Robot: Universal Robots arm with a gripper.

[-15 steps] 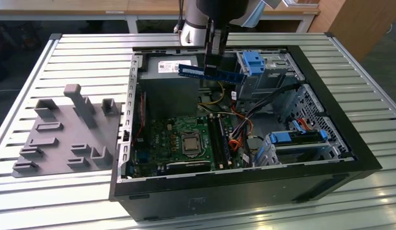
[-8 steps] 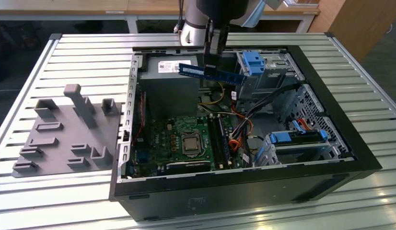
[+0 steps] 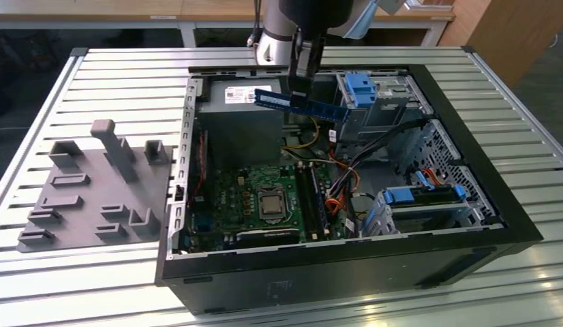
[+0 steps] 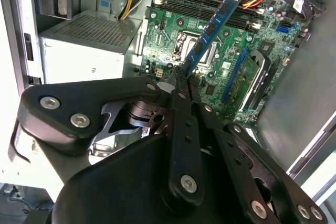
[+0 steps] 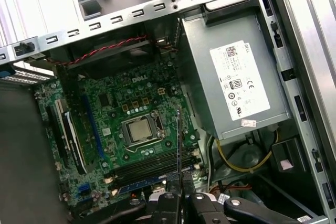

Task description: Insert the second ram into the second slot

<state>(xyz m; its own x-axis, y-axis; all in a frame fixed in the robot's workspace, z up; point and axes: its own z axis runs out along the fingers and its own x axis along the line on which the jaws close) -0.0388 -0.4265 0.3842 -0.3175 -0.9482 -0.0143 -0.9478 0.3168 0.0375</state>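
Here, nearest in the exterior view, the open computer case (image 3: 354, 248) lies on the slatted table (image 3: 118, 75), its motherboard (image 3: 263, 197) facing up with the memory slots (image 3: 311, 194) beside the processor. Above the board and clear of it, the gripper (image 3: 302, 92) has its jaws clamped on the second ram (image 3: 298, 103), which is held tilted. Beyond sit the grey power supply (image 3: 240, 126) and a blue drive-bay clip (image 3: 362, 88). A grey fixture (image 3: 90, 184) rests at the exterior view's left.
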